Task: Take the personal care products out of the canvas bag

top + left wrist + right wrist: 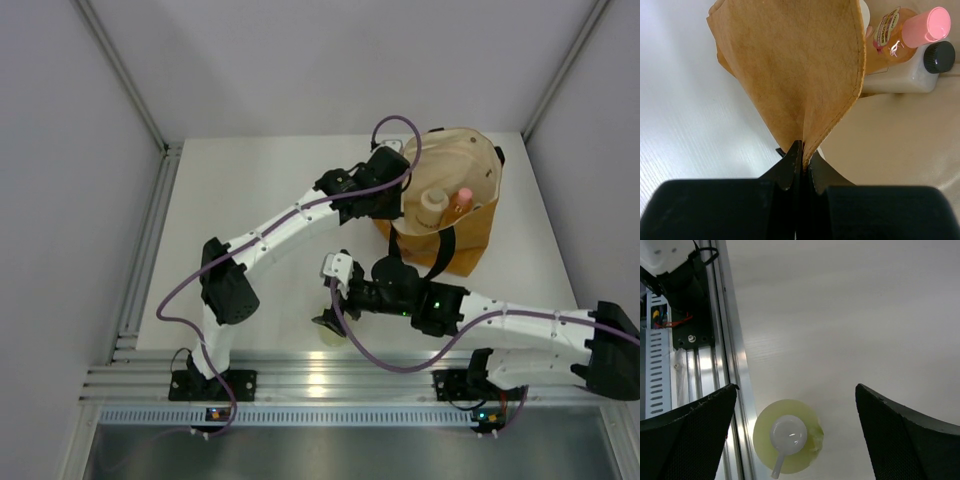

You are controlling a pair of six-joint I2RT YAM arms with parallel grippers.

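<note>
- Top view: the left gripper (403, 190) sits at the left rim of the canvas bag (472, 245), which stands on the white desk (250, 190) with its mouth open upward.
- In that mouth, just past the left fingers, a cream round jar (432, 205) stands upright. Beside it is an orange bottle (460, 205), pink cap uppermost.
- A black strap (440, 250) hangs down the bag's near face.
- The right gripper (333, 305) points mostly sideways above a yellow-green bottle (330, 328), which is out of the bag and stands by the desk's near edge.
- Left wrist view: the left gripper (800, 160) has its fingers pressed together on a pinched fold of the tan bag (800, 75) wall.
- Ahead and to the right of the fingers, the orange bottle (905, 32) lies slanted over the cream lining (890, 150), its long axis running diagonally and its pink cap pointing away. It has a printed label, too small to read.
- Touching it underneath, a whitish square bottle (900, 75) lies on its side, black cap to the right.
- Right wrist view: the right gripper (796, 386) is spread wide, holding nothing.
- The yellow-green bottle (787, 435) stands upright between the fingers, nearer the left one and touching neither. Its long axis runs toward the camera and its white pump spout points back toward the wrist.
- An aluminium rail (730, 365) runs just beyond the left finger.
</note>
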